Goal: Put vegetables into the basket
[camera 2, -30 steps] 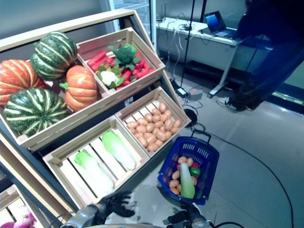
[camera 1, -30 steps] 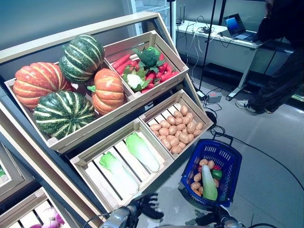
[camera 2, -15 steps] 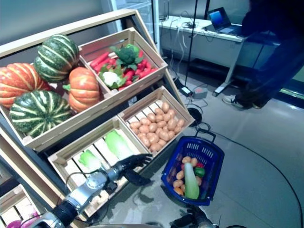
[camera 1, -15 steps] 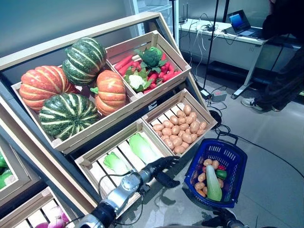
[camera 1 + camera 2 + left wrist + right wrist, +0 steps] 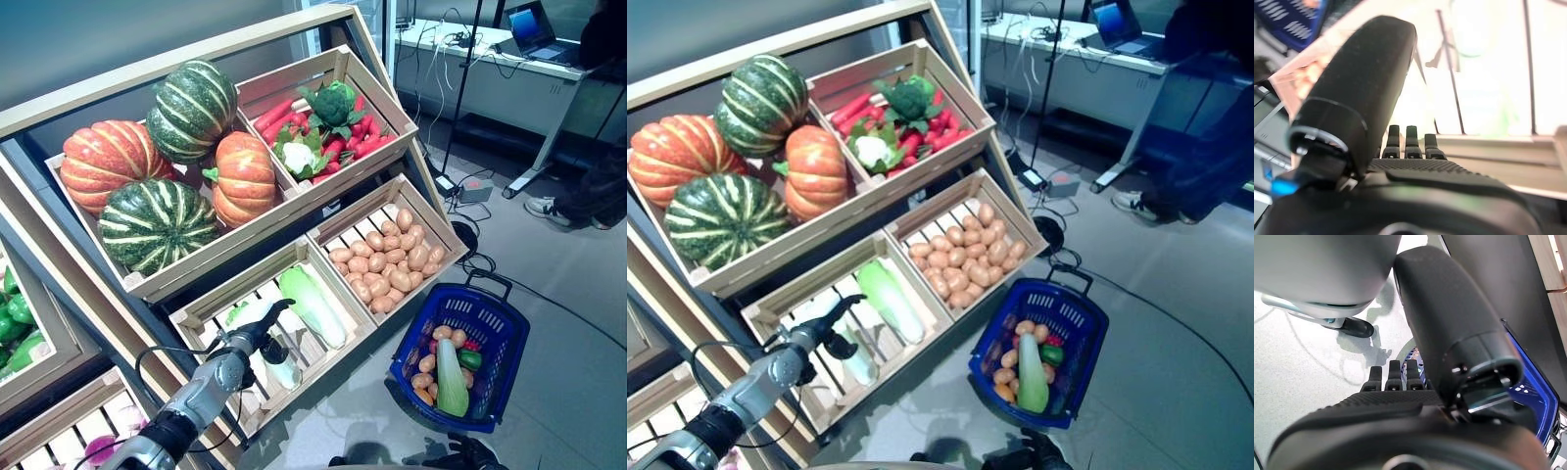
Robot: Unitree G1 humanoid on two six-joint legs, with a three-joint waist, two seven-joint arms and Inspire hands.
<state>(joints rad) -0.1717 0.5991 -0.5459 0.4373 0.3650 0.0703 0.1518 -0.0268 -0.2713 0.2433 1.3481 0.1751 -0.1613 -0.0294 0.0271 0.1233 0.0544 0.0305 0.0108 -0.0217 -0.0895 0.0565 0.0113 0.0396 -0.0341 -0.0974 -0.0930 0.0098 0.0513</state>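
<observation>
My left hand (image 5: 257,331) reaches into the lower left crate (image 5: 196,315) of the wooden stand, fingers straight and open, just above a pale green cabbage (image 5: 279,370). In the left wrist view the thumb (image 5: 1364,88) and fingers (image 5: 1406,143) point at the bright pale cabbage (image 5: 1484,93). The blue basket (image 5: 473,311) stands on the floor to the right of the stand and holds potatoes (image 5: 423,380), a long pale green vegetable (image 5: 451,380) and a green pepper (image 5: 470,359). My right hand (image 5: 472,453) is open, low in front of the basket, which also shows in the right wrist view (image 5: 1535,394).
A second cabbage (image 5: 312,305) lies in the same crate, to the right of my left hand. A person (image 5: 588,181) stands at the back right by a white table (image 5: 490,73) with a laptop. Grey floor lies around the basket.
My left arm has risen from low in front of the stand and moved left into the cabbage crate. The whole picture has shifted, so the camera has moved. The basket's contents look the same.
</observation>
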